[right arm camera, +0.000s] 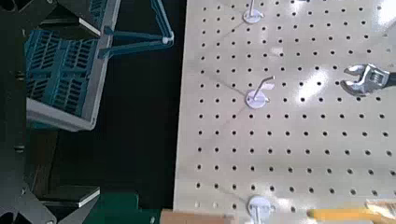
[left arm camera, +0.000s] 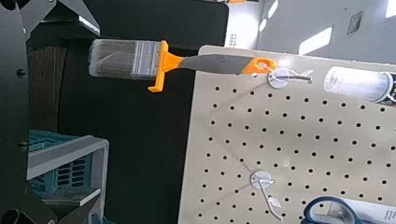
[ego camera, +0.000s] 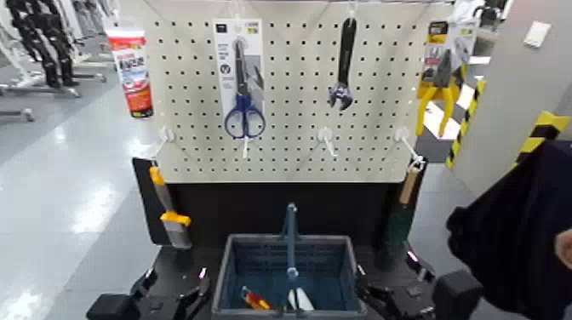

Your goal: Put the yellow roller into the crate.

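Seemingly near done: L gripper (left arm camera: pixel 91 110) & R gripper (right arm camera: pixel 91 114) flank blue-grey slotted plastic crate (ego camera: pixel 223 277), fingers wide; red-yellow item (ego camera: pixel 255 300) inside, can't ID as yellow-handled roller, so I'd confirm b4 parking.

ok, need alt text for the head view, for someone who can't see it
A blue-grey crate with an upright central handle sits between the robot's left gripper and right gripper, with a few items inside. Behind it, a pegboard holds scissors, a wrench, pliers, a red-and-white tube and an orange-handled brush.
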`<state>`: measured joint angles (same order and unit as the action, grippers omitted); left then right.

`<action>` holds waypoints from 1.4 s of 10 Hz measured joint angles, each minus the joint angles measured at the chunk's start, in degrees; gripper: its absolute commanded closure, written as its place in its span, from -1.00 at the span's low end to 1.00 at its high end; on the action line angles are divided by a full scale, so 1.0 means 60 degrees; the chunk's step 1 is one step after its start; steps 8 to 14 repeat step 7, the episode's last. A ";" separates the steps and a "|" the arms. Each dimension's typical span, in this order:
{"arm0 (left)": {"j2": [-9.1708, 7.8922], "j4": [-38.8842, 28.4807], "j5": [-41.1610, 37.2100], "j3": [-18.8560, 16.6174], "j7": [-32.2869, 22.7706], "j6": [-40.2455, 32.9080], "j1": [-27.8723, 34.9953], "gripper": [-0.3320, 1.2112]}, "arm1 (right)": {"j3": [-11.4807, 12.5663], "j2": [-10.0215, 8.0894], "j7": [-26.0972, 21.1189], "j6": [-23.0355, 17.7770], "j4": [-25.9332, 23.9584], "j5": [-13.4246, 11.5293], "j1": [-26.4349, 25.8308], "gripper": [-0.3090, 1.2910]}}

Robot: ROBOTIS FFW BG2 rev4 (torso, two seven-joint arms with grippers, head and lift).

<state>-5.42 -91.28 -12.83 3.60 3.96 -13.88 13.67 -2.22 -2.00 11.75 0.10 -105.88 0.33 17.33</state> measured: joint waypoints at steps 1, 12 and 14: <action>-0.0003 -0.0013 0.0000 -0.0004 0.0000 0.0006 0.0010 -0.43 | -0.0085 0.0036 -0.0489 -0.0402 -0.0049 -0.0023 0.0334 -0.45; -0.0004 -0.0057 0.0000 -0.0015 0.0000 0.0044 0.0076 -0.43 | -0.0475 0.0068 -0.2294 -0.1813 0.0125 -0.0281 0.1364 -0.46; -0.0004 -0.0057 0.0000 -0.0015 0.0000 0.0044 0.0076 -0.43 | -0.0475 0.0068 -0.2294 -0.1813 0.0125 -0.0281 0.1364 -0.46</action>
